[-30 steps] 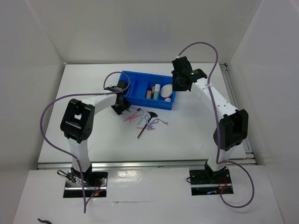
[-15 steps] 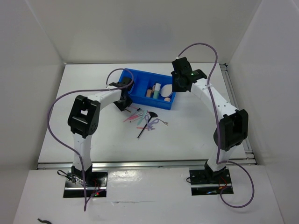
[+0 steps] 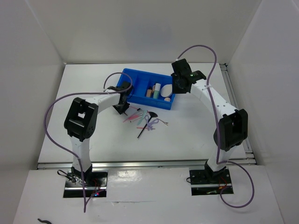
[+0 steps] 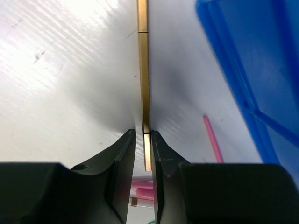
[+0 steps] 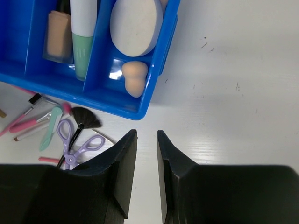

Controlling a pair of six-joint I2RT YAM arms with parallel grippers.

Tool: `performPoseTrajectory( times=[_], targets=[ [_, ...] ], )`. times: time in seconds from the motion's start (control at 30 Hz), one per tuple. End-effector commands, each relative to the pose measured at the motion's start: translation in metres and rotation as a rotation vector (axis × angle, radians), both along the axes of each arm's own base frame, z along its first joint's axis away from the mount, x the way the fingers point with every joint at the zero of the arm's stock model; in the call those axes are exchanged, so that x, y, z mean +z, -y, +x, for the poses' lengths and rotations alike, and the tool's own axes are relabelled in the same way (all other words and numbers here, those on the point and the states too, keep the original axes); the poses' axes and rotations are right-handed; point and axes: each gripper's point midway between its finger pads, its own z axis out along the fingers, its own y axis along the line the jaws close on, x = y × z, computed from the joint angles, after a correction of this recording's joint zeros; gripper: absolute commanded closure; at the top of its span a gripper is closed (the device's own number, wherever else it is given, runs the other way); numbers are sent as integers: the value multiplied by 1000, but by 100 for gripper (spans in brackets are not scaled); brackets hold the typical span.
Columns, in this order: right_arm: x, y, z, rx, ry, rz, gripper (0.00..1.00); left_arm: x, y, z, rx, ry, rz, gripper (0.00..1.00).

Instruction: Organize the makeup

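In the left wrist view a thin gold stick (image 4: pixel 145 70) lies on the white table, its near end between the fingers of my left gripper (image 4: pixel 144 135). The jaws stand close around it, the right finger touching and a sliver of gap on the left. A pink stick (image 4: pixel 212 140) lies beside the blue tray (image 4: pixel 261 70). My right gripper (image 5: pixel 147 140) hangs open and empty over bare table at the tray's corner. The tray (image 5: pixel 154 93) holds a round puff (image 5: pixel 136 25), a peach sponge (image 5: pixel 134 77), a mint-green tube (image 5: pixel 82 42) and a beige bottle (image 5: pixel 59 35).
Loose in front of the tray (image 3: pixel 135 88) lie pink and green sticks (image 3: pixel 134 116), a black fan brush (image 5: pixel 84 119) and purple scissors-like tool (image 5: pixel 74 144). White walls close in the table on three sides. Purple cables loop over both arms.
My left gripper stayed near the tray's near-left corner and narrowed its jaws around the gold stick. The right arm stayed put.
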Motion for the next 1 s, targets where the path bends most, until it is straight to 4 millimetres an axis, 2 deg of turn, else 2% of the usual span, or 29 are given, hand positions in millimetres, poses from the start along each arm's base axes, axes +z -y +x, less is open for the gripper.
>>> performPoseTrajectory(
  times=[0.0,0.13,0.27,0.37,0.4,0.47,0.5,0.6,0.67,0.73,0.77,0.8,0.83,0.9,0.97],
  targets=[
    [20,-1,5,6,68,26,68,-18,-16,-33,15,-106,60,66],
    [20,-2,4,12,65,32,68,-18,-21,-40,17,-131,83,77],
    [20,-1,2,12,65,32,68,-22,-33,-54,30,-175,135,80],
    [16,-1,1,12,57,29,68,-10,-41,-62,42,-165,157,90],
    [18,-1,2,12,65,32,68,-13,-43,-67,42,-178,163,90],
    [18,-1,2,12,65,32,68,2,-50,-69,40,-150,187,99],
    [18,-1,2,12,65,32,68,17,-54,-70,29,-125,214,100],
    [18,-1,2,12,65,32,68,41,-64,-65,-11,-74,271,100],
    [18,-1,2,12,65,32,68,65,-61,-51,-137,-28,289,100],
    [21,-2,4,12,74,36,68,77,-55,-37,-288,-6,309,100],
    [21,-2,4,12,74,36,68,84,-52,-34,-311,9,303,100],
    [21,-2,4,12,74,36,68,97,-44,-27,-340,52,291,100],
    [21,-2,4,12,74,36,68,100,-37,-25,-418,59,276,100],
    [21,-2,4,12,74,36,68,120,-11,-13,-535,149,232,100],
    [25,-3,5,12,82,40,68,127,1,-7,-620,189,201,100]
  ],
)
